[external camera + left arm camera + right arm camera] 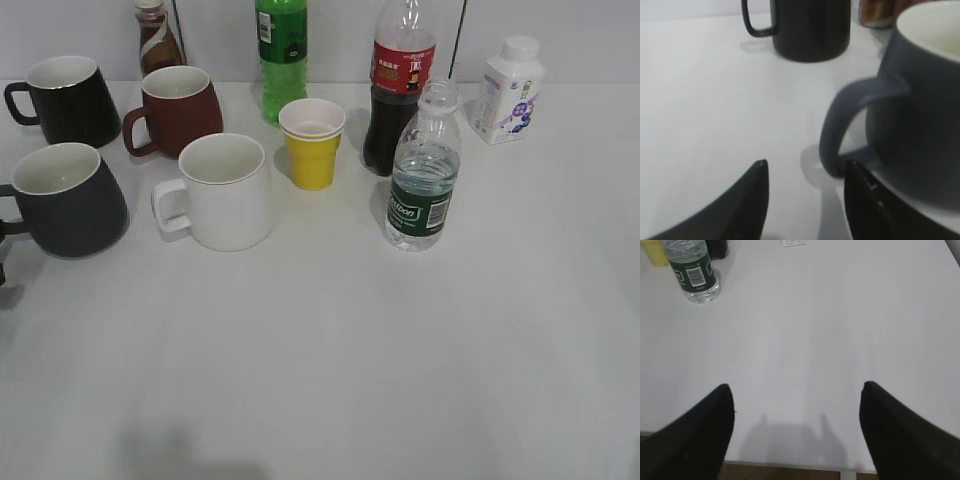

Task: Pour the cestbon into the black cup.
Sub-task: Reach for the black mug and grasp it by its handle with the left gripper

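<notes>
- Right hand (796, 427) is spread wide and holds nothing, well short of the cestbon (423, 170); it should close on the ribbed body and keep the bottle upright.
- Left hand (805, 192) is parted and grips nothing, with the black cup's (68, 198) handle just beside it, perhaps touching.
- The capless cestbon stands mid-worktop (330, 360), mostly full.
- The black cup looks empty.

Uncapped cestbon (423, 170) stands upright, well right of the black cup (68, 200)
</notes>
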You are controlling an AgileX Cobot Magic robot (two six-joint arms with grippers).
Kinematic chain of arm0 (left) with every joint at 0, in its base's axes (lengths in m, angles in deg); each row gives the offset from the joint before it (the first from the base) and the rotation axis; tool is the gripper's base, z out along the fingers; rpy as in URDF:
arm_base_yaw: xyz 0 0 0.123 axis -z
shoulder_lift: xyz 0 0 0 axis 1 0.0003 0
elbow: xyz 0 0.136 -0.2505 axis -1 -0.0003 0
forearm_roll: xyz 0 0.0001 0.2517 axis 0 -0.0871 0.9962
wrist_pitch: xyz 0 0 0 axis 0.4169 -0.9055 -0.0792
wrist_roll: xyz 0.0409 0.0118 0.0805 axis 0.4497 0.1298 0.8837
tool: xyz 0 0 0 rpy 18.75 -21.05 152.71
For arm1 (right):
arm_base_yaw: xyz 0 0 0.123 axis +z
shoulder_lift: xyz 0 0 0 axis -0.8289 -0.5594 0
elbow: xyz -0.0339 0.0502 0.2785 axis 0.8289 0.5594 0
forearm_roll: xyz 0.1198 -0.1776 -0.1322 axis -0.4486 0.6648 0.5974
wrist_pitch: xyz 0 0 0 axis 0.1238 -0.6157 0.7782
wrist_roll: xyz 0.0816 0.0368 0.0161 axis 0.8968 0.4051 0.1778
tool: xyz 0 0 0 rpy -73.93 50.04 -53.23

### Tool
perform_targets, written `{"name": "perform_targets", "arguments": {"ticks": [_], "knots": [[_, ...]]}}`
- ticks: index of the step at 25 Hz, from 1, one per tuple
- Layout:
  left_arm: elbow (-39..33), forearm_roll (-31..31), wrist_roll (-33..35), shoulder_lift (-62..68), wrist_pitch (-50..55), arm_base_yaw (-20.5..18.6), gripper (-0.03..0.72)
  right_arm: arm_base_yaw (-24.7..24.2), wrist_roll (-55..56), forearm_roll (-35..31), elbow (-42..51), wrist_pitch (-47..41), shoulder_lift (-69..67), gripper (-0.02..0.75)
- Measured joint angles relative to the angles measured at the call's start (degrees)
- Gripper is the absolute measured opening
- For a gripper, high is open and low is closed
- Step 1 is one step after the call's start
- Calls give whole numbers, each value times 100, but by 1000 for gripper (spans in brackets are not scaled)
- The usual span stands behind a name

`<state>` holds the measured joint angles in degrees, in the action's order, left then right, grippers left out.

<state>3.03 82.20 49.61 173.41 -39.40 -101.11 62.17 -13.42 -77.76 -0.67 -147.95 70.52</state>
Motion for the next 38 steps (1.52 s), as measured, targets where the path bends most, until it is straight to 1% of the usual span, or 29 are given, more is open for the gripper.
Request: {"name": "perform_targets", "arguments": {"ticks": [8,12,20,23,27,31,34,38], "knots": [[201,226,0,71,-20,0,374,0,0,0,0,0,0,589],[320,241,0,119,-12,0,374,0,0,0,0,0,0,589],[779,333,0,190,81,0,367,0,0,0,0,0,0,589],[954,440,0,328,75,0,331,0,0,0,0,0,0,589],[1169,697,0,503,84,0,230,0,0,0,0,0,0,589],[1317,789,0,690,95,0,162,0,0,0,0,0,0,589],[1339,789,31,714,125,0,50,0,0,0,0,0,0,589],[1346,836,36,706,100,0,44,0,0,-6,0,0,0,583]]}}
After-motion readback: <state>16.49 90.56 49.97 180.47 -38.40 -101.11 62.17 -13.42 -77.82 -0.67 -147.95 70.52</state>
